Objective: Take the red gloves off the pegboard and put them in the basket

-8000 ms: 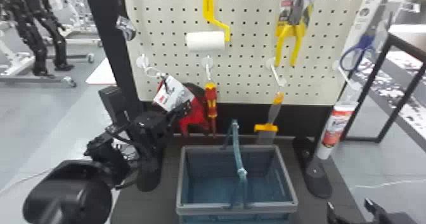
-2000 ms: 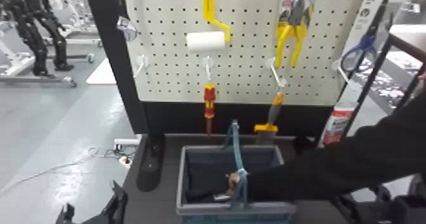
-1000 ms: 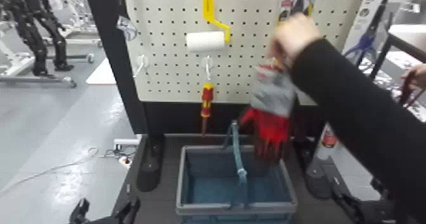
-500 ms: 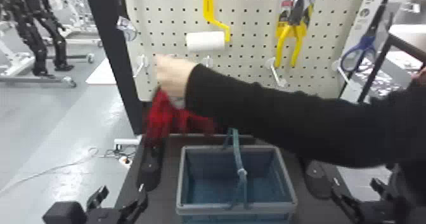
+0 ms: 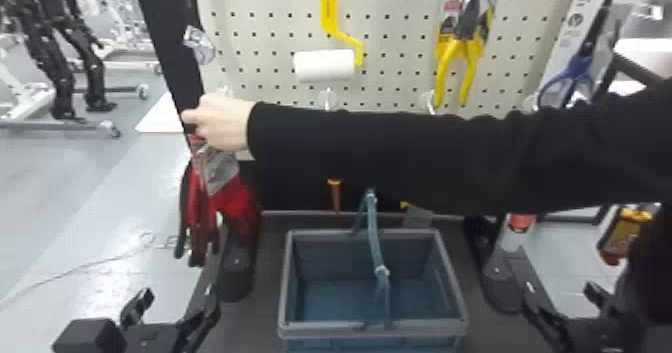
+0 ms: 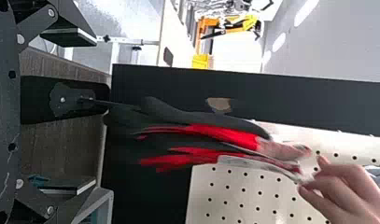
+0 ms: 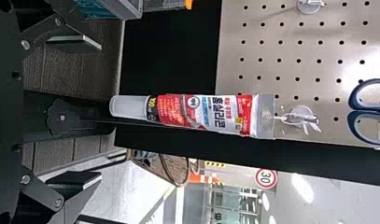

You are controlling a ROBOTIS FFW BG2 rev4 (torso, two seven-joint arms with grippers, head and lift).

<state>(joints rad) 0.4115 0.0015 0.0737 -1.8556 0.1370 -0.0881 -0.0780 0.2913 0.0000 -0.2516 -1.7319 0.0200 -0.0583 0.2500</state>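
Roller point(image 5: 324, 66): white, yellow-handled
Pliers point(image 5: 446, 69): yellow-handled, right of roller
Scissors point(image 5: 582, 67): blue-handled, right of pliers
Tube point(image 7: 215, 114): red-and-white, hanging from a hook point(image 7: 300, 116)

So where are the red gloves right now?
In the head view, the red gloves hang from a person's hand by the pegboard's lower left corner, left of the basket and above the left gripper.

Black angular links point(image 6: 36, 25) — round silver screws point(image 6: 51, 13), dark holes point(image 6: 11, 74)
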